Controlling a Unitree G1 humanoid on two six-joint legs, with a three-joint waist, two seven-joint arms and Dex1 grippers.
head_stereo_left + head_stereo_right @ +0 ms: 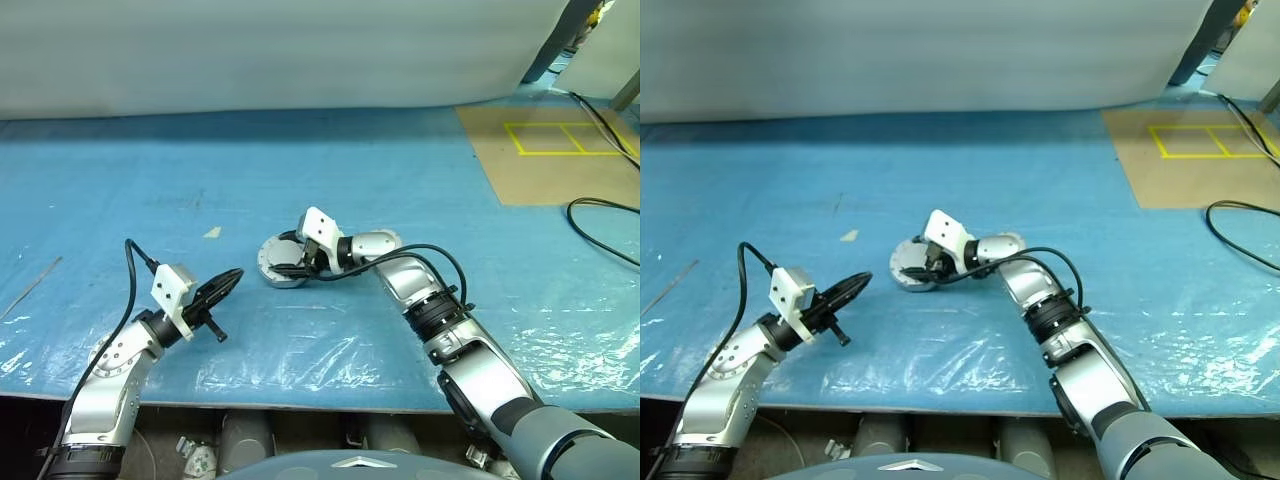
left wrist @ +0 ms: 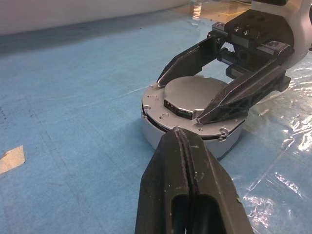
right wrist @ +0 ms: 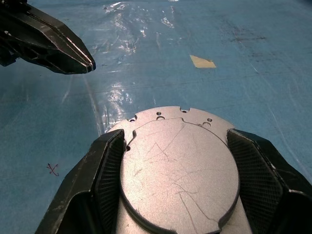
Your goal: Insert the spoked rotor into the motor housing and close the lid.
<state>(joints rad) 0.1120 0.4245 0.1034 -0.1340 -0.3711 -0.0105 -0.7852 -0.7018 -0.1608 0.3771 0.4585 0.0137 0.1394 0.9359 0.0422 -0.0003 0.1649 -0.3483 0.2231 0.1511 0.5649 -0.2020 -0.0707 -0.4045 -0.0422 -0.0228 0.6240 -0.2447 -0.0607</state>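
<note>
The motor housing (image 1: 283, 266) sits mid-tabletop, the lid (image 2: 192, 96) already on it; the right gripper (image 2: 204, 92) spreads its 2 fingers (image 3: 105, 165) against the lid's raised disc; the left gripper (image 1: 226, 284), near the front edge, is pinched closed, empty; rigid, smooth metal, probably heavy; grip the rim.

- The table (image 1: 300, 180) is covered by a blue sheet with clear plastic film over it; the film is wrinkled and glossy along the near edge.
- A pale, plain wall (image 1: 280, 50) runs behind the table.
- A brown board (image 1: 540, 160) lies at the far right, marked with yellow tape rectangles (image 1: 560, 138).
- Black cables (image 1: 600, 215) cross the right side.
- A small tan tape scrap (image 1: 212, 232) sits on the sheet.
</note>
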